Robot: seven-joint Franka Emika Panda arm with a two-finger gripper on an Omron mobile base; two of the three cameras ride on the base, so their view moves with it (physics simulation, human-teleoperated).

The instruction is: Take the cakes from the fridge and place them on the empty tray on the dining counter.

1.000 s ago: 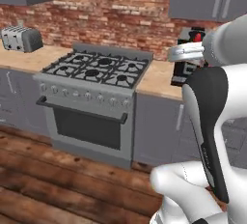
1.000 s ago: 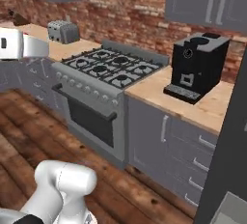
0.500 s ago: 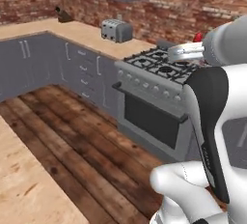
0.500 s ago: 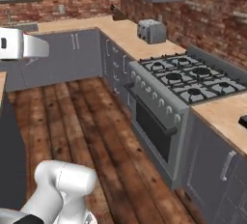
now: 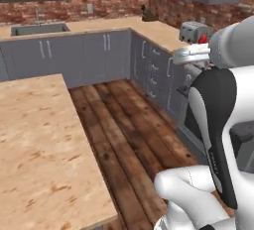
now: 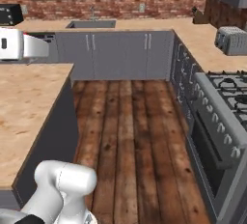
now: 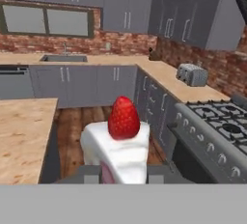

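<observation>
Hand view shows tool (image 7: 123,174) clamping white cake (image 7: 117,151); right base view shows stove (image 6: 223,107)

A wide floor (image 6: 130,121) lane is left free between the bench (image 6: 24,102) and the stove (image 6: 222,117).

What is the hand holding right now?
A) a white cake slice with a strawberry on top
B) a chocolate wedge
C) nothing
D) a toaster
A: in the hand view the white slice with its red berry sits right between the fingertips of the hand, which is shut on it.
</observation>
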